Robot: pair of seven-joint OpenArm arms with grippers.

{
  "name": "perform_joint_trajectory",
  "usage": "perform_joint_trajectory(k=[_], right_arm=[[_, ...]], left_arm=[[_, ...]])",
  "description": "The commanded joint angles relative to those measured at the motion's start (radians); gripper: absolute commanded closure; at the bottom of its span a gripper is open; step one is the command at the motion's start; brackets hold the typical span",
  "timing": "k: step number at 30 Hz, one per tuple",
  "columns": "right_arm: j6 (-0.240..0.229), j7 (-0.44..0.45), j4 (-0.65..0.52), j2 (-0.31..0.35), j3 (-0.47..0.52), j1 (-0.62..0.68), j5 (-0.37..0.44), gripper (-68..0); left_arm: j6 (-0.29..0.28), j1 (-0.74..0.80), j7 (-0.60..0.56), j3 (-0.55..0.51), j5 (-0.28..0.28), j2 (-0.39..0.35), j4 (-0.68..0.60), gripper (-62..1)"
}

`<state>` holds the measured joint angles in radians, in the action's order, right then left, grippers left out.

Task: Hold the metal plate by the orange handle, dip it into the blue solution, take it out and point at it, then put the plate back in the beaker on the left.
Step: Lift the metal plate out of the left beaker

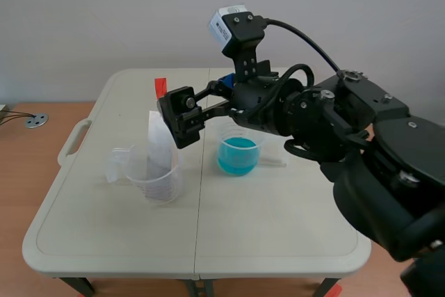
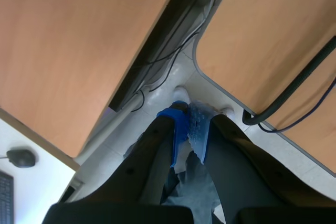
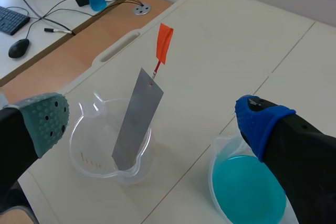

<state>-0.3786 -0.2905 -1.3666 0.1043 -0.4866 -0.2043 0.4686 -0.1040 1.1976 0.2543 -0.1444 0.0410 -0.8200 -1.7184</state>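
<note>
Plainly, the metal plate (image 3: pixel 137 121) stands tilted in the beaker (image 3: pixel 84 153), orange handle (image 3: pixel 164 43) clear above the rim. The right gripper (image 3: pixel 153 123) hangs to the right of that beaker, fingers wide apart. The left gripper (image 2: pixel 190 129), pads meeting, holds nothing.

1. Two beakers on worktop (image 1: pixel 278 227), side by side, apart: left beaker (image 1: pixel 161 184), right beaker (image 1: pixel 238 145) w/ solution (image 1: pixel 238 154) in it.
2. Plate (image 1: pixel 158 145) stands tilted in left beaker, handle (image 1: pixel 160 87) at top, above rim.
3. right gripper (image 1: pixel 179 119) above worktop, near plate's upper part, btwn beakers.
</note>
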Motion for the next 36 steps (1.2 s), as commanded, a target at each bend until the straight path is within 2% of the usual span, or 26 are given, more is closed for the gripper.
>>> perform_joint_trajectory(k=[1,8,21,29,32,34,36], right_arm=[[-0.009,0.015,0.012,-0.018,-0.001,-0.042,0.006,-66.3],[-0.012,0.016,0.163,-0.089,-0.001,-0.133,0.001,-66.3],[-0.035,0.029,0.422,-0.215,-0.001,-0.293,-0.058,-66.3],[-0.042,0.063,0.573,-0.260,-0.001,-0.372,-0.079,-66.3],[-0.064,0.104,0.620,-0.260,-0.001,-0.395,-0.079,-66.2],[-0.068,0.128,0.642,-0.260,-0.001,-0.409,-0.080,-64.3],[-0.092,0.133,0.660,-0.260,-0.001,-0.423,-0.079,-58.8]], left_arm=[[-0.008,0.004,-0.003,0.001,-0.003,0.008,0.016,-1.2],[-0.023,0.004,-0.056,0.013,-0.003,0.007,0.101,-1.2],[-0.022,0.002,-0.055,0.021,-0.004,0.007,0.106,-1.2],[-0.022,0.002,-0.056,0.021,-0.003,0.007,0.106,-1.2],[-0.022,0.002,-0.056,0.021,-0.003,0.007,0.106,-1.2],[-0.022,0.002,-0.056,0.021,-0.003,0.007,0.106,-1.2],[-0.022,0.002,-0.056,0.021,-0.003,0.007,0.106,-1.2]])
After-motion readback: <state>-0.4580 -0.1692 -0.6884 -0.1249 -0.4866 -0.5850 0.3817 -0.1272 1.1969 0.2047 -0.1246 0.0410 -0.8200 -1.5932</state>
